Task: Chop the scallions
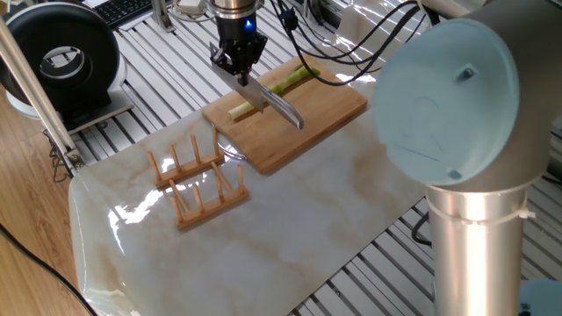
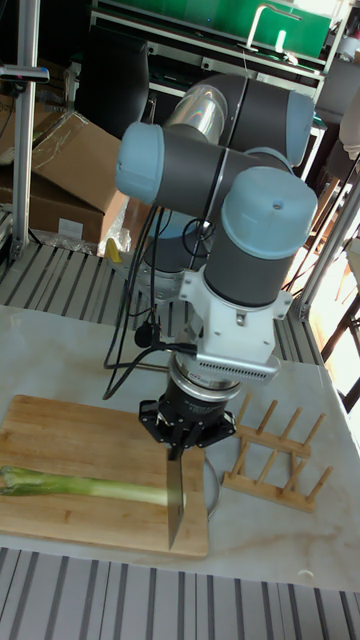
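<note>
A long pale-green scallion stalk (image 1: 288, 81) lies across the bamboo cutting board (image 1: 325, 112). Its whitish end rests near the board's left corner. My gripper (image 1: 237, 61) is shut on the blade of a silver knife (image 1: 274, 104), which slants down across the whitish end of the stalk. In the tall fixed view the gripper (image 2: 183, 432) holds the blade (image 2: 175, 500) upright at the right end of the scallion (image 2: 85, 486) on the board (image 2: 90, 430).
Two wooden peg racks (image 1: 195, 180) stand on the marble sheet left of the board, one of them also visible as the rack (image 2: 275, 450). A round metal object (image 1: 230, 149) lies under the board's near corner. A black fan (image 1: 66, 57) and cables (image 1: 351, 61) lie behind.
</note>
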Motion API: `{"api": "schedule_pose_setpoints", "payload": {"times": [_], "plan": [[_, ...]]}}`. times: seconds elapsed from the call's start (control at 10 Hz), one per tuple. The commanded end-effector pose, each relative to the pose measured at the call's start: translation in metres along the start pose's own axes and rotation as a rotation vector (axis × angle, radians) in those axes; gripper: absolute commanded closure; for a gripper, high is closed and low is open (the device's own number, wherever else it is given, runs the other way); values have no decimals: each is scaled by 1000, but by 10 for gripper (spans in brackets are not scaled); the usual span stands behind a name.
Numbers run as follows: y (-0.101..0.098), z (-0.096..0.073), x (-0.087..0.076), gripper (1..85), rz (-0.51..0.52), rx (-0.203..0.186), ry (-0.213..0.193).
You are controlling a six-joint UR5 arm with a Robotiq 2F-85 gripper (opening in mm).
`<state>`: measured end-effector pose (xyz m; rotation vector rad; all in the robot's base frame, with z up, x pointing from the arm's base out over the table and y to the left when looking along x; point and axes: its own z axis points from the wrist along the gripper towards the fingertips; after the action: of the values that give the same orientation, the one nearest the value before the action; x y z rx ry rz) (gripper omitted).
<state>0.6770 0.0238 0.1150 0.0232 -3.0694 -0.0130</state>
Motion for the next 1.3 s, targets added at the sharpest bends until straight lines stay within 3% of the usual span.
{"api": "schedule_pose_setpoints", "payload": {"times": [0.0,0.4,0.6,0.9,1.2], "plan": [[-14,-1,-7,847,-12,-5,4],[-19,24,-18,847,25,-30,0],[-22,22,-10,847,36,-21,20],[-7,25,-12,847,50,-54,21],[-8,23,-11,847,46,-50,19]]}}
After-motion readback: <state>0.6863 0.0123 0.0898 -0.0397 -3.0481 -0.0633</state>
